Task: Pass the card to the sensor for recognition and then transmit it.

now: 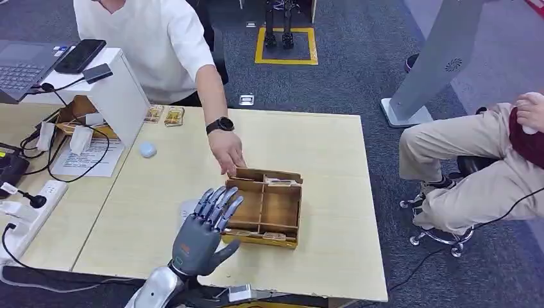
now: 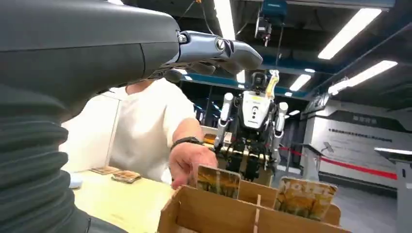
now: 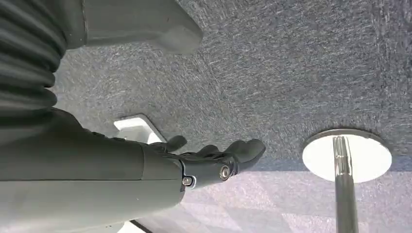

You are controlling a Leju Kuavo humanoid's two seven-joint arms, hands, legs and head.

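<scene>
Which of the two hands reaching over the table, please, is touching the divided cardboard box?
The person's hand, the one with the black watch, rests its fingers on the box at its far rim. The robot's left hand hovers open beside the box's near left corner.

My left hand (image 1: 204, 232) is up on its silver arm at the near left, palm down, fingers (image 1: 219, 204) straight, spread apart and pointing away to the far right, holding nothing. My right hand (image 3: 214, 158) hangs low, fingers loosely extended with a slight curl, nothing in it.
</scene>
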